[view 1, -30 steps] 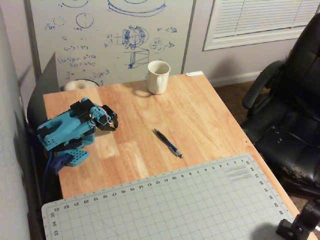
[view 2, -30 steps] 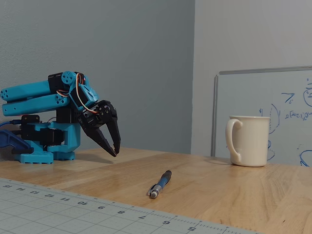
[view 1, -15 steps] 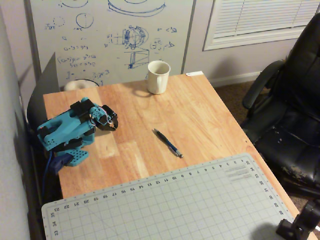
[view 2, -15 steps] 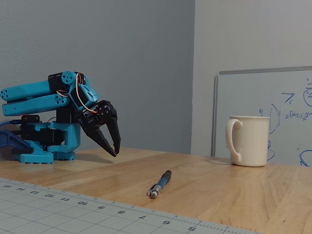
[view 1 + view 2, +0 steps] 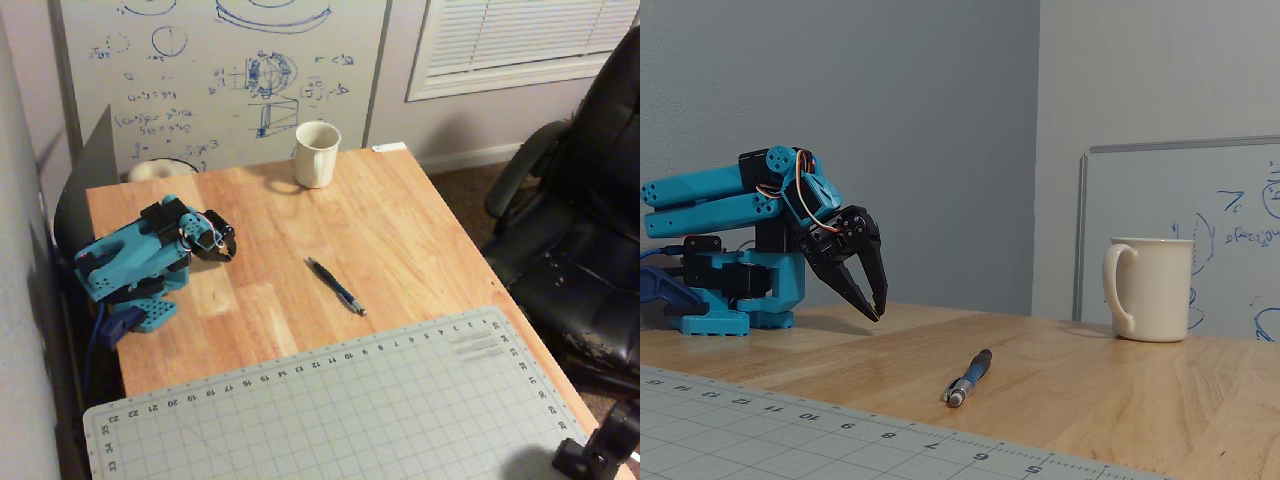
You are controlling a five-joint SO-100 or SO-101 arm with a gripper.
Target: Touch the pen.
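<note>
The pen (image 5: 336,287) lies flat on the wooden table (image 5: 400,220), slim and dark blue with a metallic tip toward the cutting mat; in the fixed view the pen (image 5: 970,377) points toward the camera. The blue arm is folded back at the table's left side. Its black gripper (image 5: 226,251) hangs tip-down just above the wood, well to the left of the pen and apart from it. In the fixed view the gripper (image 5: 878,310) has its fingertips together and holds nothing.
A cream mug (image 5: 316,153) stands at the table's far edge, right of the pen in the fixed view (image 5: 1150,290). A grey cutting mat (image 5: 330,410) covers the near end. A whiteboard (image 5: 220,70) leans behind, and a black office chair (image 5: 590,230) is to the right.
</note>
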